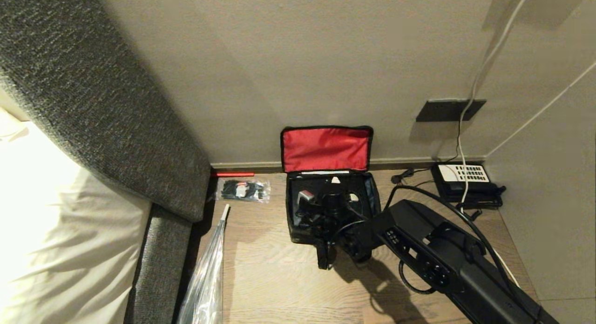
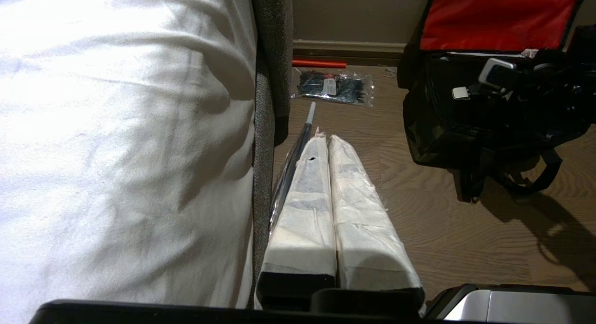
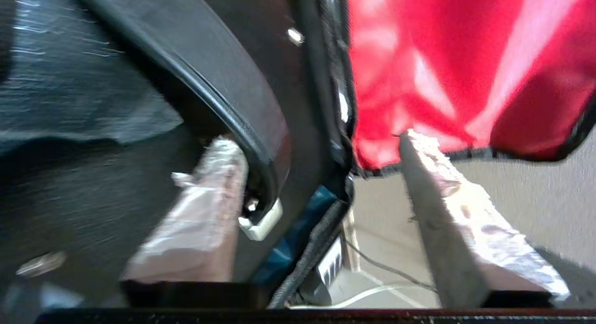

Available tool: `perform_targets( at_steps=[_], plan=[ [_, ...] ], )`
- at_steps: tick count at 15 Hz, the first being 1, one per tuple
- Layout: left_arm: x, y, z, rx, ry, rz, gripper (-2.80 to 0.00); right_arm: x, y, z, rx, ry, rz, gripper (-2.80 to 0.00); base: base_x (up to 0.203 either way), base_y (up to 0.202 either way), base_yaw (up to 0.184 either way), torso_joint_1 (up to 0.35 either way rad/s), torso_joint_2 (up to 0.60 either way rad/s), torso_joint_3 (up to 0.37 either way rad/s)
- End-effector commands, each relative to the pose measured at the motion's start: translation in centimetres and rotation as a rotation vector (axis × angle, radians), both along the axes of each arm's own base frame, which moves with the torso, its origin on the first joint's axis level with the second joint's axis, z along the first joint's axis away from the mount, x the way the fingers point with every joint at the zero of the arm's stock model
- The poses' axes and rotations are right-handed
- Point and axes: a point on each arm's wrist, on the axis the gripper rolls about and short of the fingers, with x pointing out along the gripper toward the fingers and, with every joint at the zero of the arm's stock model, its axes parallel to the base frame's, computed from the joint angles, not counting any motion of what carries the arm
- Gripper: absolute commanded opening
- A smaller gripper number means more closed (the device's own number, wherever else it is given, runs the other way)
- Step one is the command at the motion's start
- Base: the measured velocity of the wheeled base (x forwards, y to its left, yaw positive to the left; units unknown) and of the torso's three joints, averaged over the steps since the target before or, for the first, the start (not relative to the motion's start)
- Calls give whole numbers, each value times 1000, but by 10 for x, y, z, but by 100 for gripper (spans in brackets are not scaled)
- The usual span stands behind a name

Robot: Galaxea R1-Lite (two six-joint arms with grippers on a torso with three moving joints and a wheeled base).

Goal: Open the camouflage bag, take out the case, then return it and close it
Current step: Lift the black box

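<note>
Your right gripper [image 3: 321, 184] is down in the open camouflage bag [image 1: 293, 221] on the floor, fingers [image 3: 205, 212] spread wide with nothing pinched. The case [image 3: 223, 72] sits inside the bag, one finger right against its edge. I can't tell if you're on removal or return. Next you'd need either a solid grip on the case or the red lid [image 1: 326, 148]. Left gripper [image 2: 331, 142] is parked by the bed [image 2: 121, 128], fingers together.
</note>
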Motion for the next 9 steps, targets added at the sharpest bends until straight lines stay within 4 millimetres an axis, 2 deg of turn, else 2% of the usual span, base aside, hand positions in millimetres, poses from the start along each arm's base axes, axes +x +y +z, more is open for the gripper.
perform_targets(
  at_steps=[1,5,7,9],
  plan=[
    [0,0,0,-1,-3,1,-280,-9,-2,1,-22,31,2,0,0,0,0,0,0,0],
    [0,0,0,-1,-1,2,-280,-24,0,14,-4,49,16,0,0,0,0,0,0,0],
    [0,0,0,-1,-1,2,-280,-30,-2,26,5,48,20,0,0,0,0,0,0,0],
    [0,0,0,-1,-1,2,-280,-34,-3,47,25,27,23,0,0,0,0,0,0,0]
  ],
)
